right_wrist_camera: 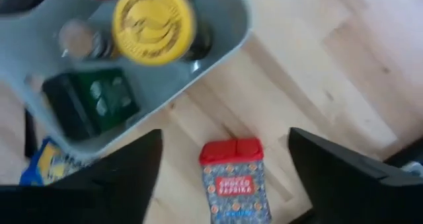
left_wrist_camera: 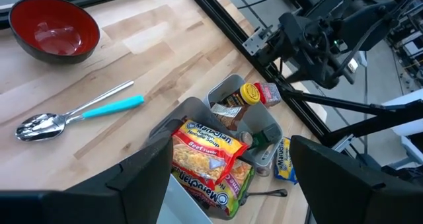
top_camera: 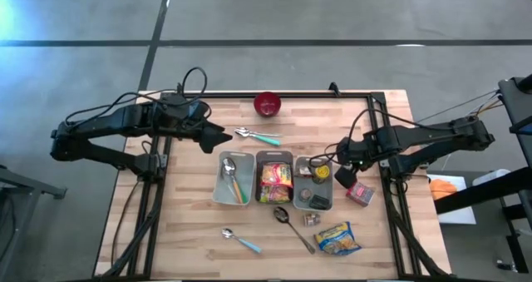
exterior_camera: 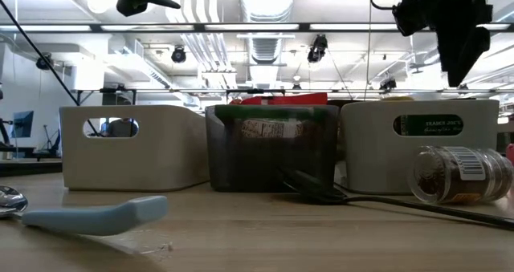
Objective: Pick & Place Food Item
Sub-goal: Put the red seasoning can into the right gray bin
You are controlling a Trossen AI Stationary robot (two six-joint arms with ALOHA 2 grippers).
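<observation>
Three bins stand side by side mid-table: a pale one with cutlery (top_camera: 233,179), a dark one with ramen packets (top_camera: 275,180), and a grey one (top_camera: 314,184) with a yellow-lidded jar (right_wrist_camera: 153,24) and a green packet. My right gripper (top_camera: 343,173) (right_wrist_camera: 225,145) hangs open, pointing down over the grey bin's right rim. Below it, a red-topped paprika tin (right_wrist_camera: 236,182) (top_camera: 360,192) lies flat on the wood. A yellow ramen packet (top_camera: 337,238) and a small jar (top_camera: 311,219) lie nearer the front. My left gripper (top_camera: 218,137) (left_wrist_camera: 231,145) waits open, high at the far left.
A red bowl (top_camera: 268,105) sits at the far edge, with a teal-handled spoon (top_camera: 258,136) near it. Another teal spoon (top_camera: 239,239) and a dark spoon (top_camera: 293,226) lie in front of the bins. Black frame rails run along both table sides.
</observation>
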